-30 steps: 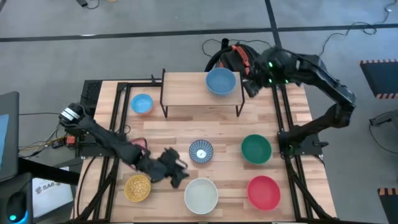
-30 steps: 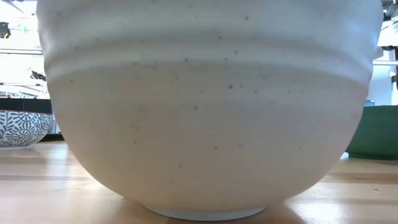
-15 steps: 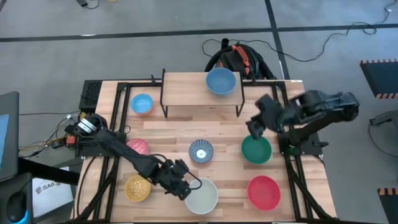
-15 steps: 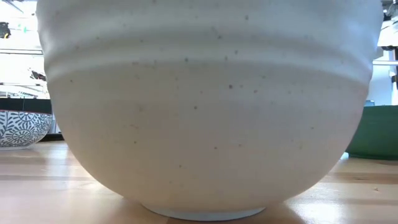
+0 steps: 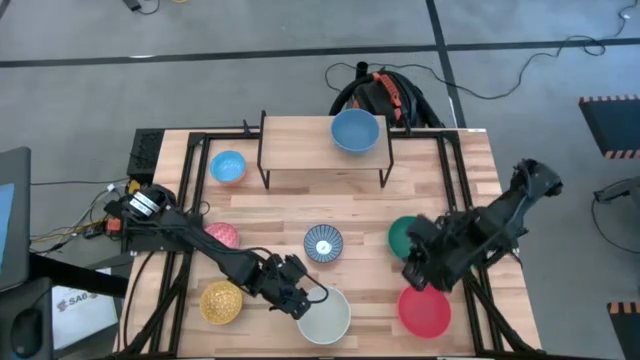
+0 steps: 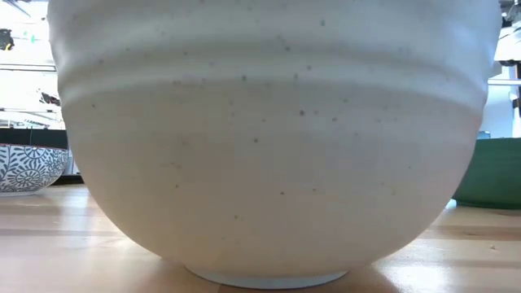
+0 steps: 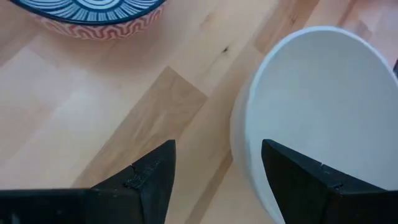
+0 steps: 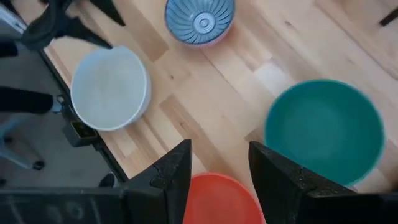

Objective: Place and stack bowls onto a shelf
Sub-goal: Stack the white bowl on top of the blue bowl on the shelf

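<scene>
The shelf point(image 5: 300, 148) stands at the table's far side with a blue bowl point(image 5: 354, 131) on its right end. On the table sit a white bowl point(image 5: 328, 316), a patterned bowl point(image 5: 323, 244), a green bowl point(image 8: 323, 130), a red bowl point(image 5: 426, 310), a pink bowl point(image 5: 222, 236), a yellow bowl point(image 5: 221, 301) and a light-blue bowl point(image 5: 228, 167). My left gripper point(image 7: 217, 146) is open at the white bowl's left rim point(image 7: 244, 118), one finger over the inside and one outside; no touch shows. My right gripper point(image 8: 219, 149) hangs open above the table between the green and red bowls.
A black and orange bag point(image 5: 375, 92) lies on the floor behind the table. Black frame rails point(image 5: 190, 190) run along the table's left and right sides. Bare wood lies between the shelf and the patterned bowl. In the low view the white bowl point(image 6: 277, 138) fills the picture.
My right gripper has swung from beside the shelf's right end toward the table's near edge and come down over the green and red bowls, turning as it went. My left gripper has come down to the white bowl's rim. No bowl has moved.
</scene>
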{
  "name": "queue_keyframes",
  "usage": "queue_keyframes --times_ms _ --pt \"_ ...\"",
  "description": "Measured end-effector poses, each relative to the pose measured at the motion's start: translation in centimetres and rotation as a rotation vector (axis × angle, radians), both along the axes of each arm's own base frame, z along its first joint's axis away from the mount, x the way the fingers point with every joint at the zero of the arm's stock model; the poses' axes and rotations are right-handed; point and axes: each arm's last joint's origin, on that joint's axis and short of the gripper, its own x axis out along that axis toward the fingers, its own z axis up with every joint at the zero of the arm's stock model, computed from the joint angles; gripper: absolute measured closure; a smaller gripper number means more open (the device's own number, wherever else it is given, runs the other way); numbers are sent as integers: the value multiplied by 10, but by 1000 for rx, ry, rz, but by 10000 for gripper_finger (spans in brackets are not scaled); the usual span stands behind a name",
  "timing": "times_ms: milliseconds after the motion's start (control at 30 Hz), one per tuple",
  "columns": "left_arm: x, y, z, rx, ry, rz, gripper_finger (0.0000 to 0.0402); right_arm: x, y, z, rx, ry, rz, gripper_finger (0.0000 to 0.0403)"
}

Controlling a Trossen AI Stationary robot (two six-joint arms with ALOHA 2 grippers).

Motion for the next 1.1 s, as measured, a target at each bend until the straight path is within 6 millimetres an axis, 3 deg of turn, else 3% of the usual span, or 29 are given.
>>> queue_keyframes --times_ms 133,333,700,800,933,1100 --pt "3 2 -5 10 16 -4 203 13 17 -15 -14 30 6 216" --pt "6 3 -13 -25 47 -33 270 33 36 -35 4 68 9 216" --pt "9 6 -17 -21 69 -47 354 38 66 -47 39 6 53 216" --pt "11 9 -17 -9 68 -51 391 50 71 -55 41 -16 44 216" --pt "16 11 -10 -8 46 -52 400 62 76 -67 39 -16 35 216" --pt "28 7 17 50 -43 -55 401 66 75 -62 61 -61 44 216"
